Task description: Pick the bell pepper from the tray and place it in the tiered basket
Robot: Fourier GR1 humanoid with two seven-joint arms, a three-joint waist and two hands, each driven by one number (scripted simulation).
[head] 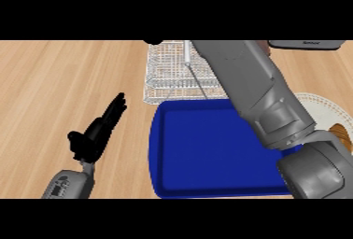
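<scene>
Step in hand looked like the carry/place stage, judging by layout: the blue tray (207,154), near the counter's (62,84) front edge w/ its far edge just beside the wire tiered basket (172,74), showed no bell pepper anywhere on its visible floor, and the right forearm (262,88) stretched diagonally from the front-right corner of the view over the tray's right side and across the basket toward the counter's back edge. The right hand itself was out of view past the top, so couldn't tell whether it was open or closed on anything. The pepper wasn't visible at all; probably in that hidden hand or behind the arm, but that's a guess. So which way it pointed and its long axis couldn't be read. Next move, as I judged it: get the hand over a basket tier, lower w/o catching the wire rim or centre post, then let go. The left hand (96,130) was open, fingers straight and pointing toward the back edge, resting left of the tray, touching nothing. A pale plate (324,109) sat at the right edge, partly behind the arm.
</scene>
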